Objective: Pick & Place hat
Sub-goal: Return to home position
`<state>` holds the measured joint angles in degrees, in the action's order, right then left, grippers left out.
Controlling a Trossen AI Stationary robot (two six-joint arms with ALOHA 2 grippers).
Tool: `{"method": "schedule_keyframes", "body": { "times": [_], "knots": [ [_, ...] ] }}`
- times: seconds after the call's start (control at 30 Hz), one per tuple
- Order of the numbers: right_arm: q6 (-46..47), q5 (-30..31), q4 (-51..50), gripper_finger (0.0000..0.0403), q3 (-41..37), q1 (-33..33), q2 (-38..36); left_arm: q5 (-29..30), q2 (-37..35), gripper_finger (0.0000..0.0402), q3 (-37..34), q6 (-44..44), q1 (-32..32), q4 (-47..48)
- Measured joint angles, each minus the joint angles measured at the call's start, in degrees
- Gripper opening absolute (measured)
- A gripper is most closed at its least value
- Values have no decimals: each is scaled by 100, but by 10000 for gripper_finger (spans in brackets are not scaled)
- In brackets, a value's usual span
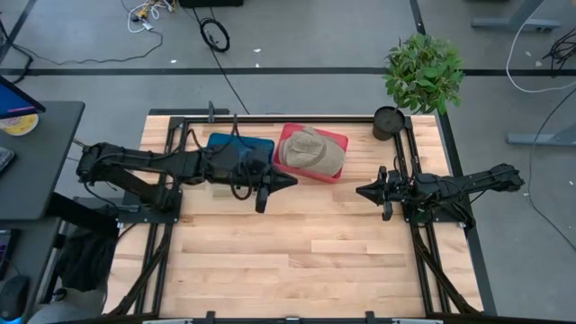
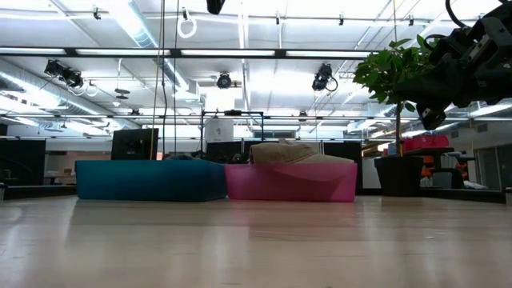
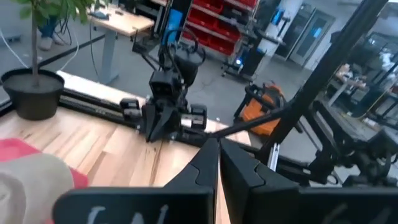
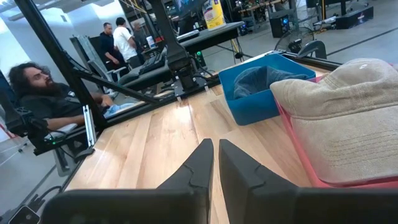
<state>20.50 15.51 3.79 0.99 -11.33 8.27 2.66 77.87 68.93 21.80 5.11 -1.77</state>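
A tan hat rests in the pink bin at the table's far middle; it also shows in the low view and the right wrist view. A blue bin stands just left of it, holding dark cloth. My left gripper is shut, raised just near the pink bin's near left corner, touching nothing. My right gripper is shut, raised right of the bins, pointing left.
A potted plant stands at the table's far right corner. Bare wooden table top spreads over the near half. People sit and stand in the room beyond the table's left side.
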Motion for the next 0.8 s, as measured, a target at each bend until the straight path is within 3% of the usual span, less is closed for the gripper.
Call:
{"method": "schedule_keyframes", "body": {
  "times": [0.53, 0.8],
  "knots": [
    [-1, 2, 3, 31, 0, -2, 1, 233, -25, 16, -2, 797, -389, -1190],
    [1, 0, 6, 31, -2, -2, 0, -652, -397, 16, 0, -397, -343, -2086]
  ]
}}
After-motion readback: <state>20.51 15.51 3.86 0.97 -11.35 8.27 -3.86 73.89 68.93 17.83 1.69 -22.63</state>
